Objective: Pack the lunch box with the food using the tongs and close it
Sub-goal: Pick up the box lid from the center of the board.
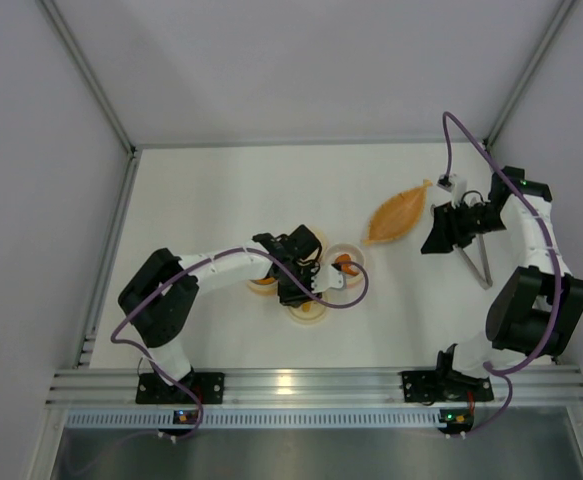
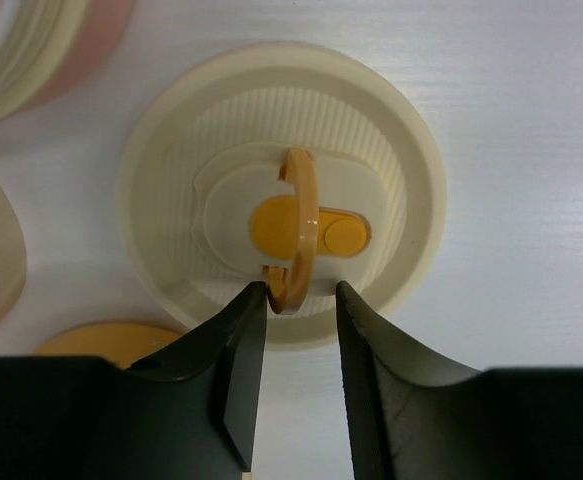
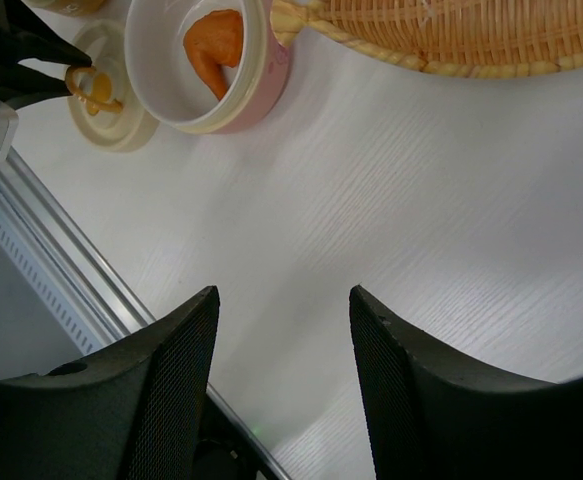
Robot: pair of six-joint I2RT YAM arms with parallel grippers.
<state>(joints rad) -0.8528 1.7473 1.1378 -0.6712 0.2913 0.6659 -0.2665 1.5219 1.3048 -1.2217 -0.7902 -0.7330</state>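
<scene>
The left gripper hung low over a cream lid lying flat at the centre of the left wrist view; the lid's orange ring handle stood upright, its near end between the two black fingertips; the fingers were partly apart, the one on the frame's left touching the ring and the other showing a gap, so nothing was clenched. The right gripper was partly open over the white table, grasping nothing. In the overhead view the pink tub sat uncovered just right of the left gripper, the orange wedge inside it; the yellow-orange tub lay partly under the left arm. The tongs lay on the table at the right, just below the right gripper; the leaf-shaped dish lay upper right of centre.
</scene>
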